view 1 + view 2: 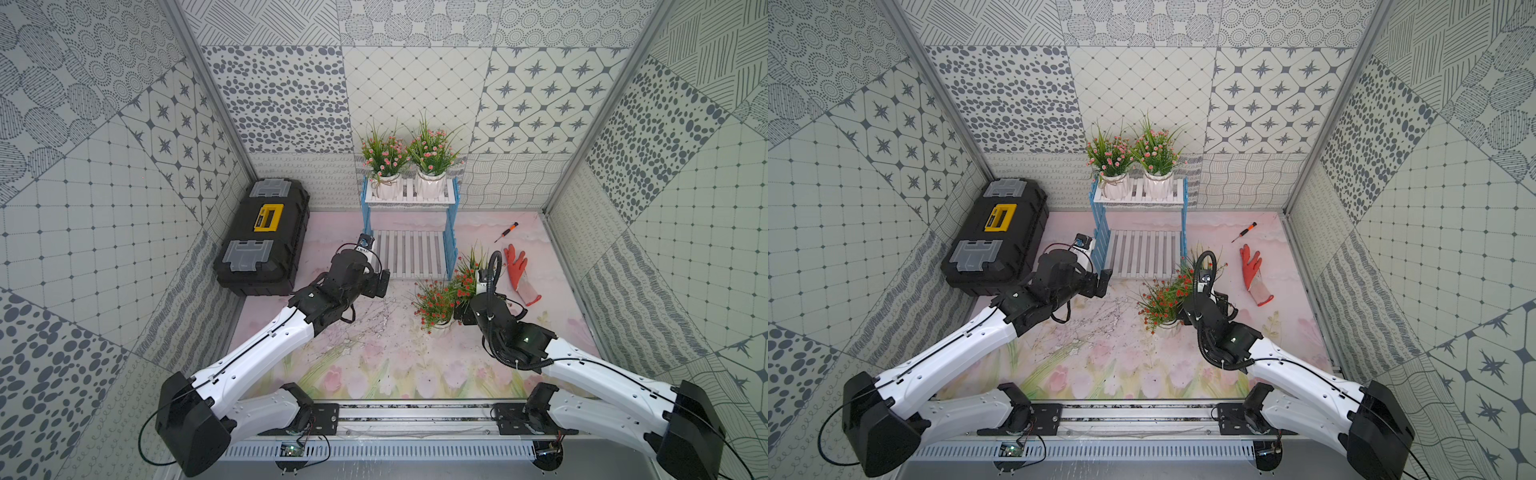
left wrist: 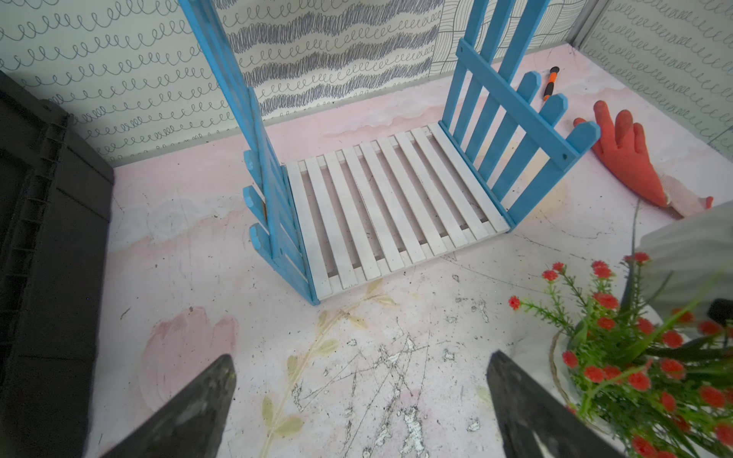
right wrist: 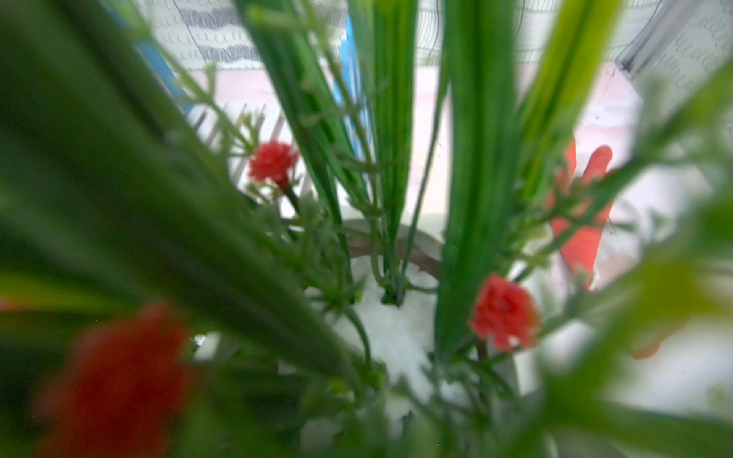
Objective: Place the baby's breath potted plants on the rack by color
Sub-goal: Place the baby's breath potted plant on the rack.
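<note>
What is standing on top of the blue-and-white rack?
Two pink-flowered potted plants stand side by side on its upper shelf. The lower shelf is bare. The boards under and behind the pots are covered by them.

Both arms were glossy white plastic shells [image 1: 257, 353] with chunky black joint housings [image 1: 191, 419] and thin black cables [image 1: 270, 332] clipped along. Right one had a ribbed black hose [image 1: 492, 272] and a tiny green light [image 1: 527, 340]; the left gripper [image 2: 359, 359] had scuffed dark wedge fingers [image 2: 190, 412].
</note>
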{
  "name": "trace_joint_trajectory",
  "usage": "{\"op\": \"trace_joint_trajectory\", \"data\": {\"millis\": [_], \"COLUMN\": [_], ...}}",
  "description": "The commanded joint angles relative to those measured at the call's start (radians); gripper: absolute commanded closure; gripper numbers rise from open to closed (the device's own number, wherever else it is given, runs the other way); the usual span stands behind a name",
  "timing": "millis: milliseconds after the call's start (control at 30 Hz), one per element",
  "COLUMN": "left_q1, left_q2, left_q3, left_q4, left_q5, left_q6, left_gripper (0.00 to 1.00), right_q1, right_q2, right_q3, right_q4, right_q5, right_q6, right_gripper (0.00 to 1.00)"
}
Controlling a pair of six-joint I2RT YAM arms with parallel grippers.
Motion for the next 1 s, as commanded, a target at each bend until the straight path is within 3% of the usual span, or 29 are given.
{"op": "trace_joint_trajectory", "data": {"millis": [0,200,500,967], "left_q1": [0.004,0.004,0.005,0.011], "left_q2": [-0.008,-0.042,-0.114,-0.268], "left_q3": [0.021,0.002,-0.005,-0.066], "left_q4": [-0.065,-0.081,-0.127,-0.156], "left_q5": [-0.062,-0.09,-0.159,-0.226], "left_q6": [-0.037,-0.059,-0.093,-0.088], "left_gripper": [0.02,0.01,0.02,0.02], "right_q1": [-0.01,-0.011,-0.01,-0.01], "right_q2": [0.045,0.217,0.475,0.814], "right_q3": [0.144,0.343,0.514,0.643], "right_q4": [0.071,0.115,0.276,0.499], "right_q5": [-0.034,-0.153,-0.28,-0.33], "right_q6": [-0.086,-0.106,-0.104,-0.057], "right_gripper": [0.35,0.36,0.34,0.32]}}
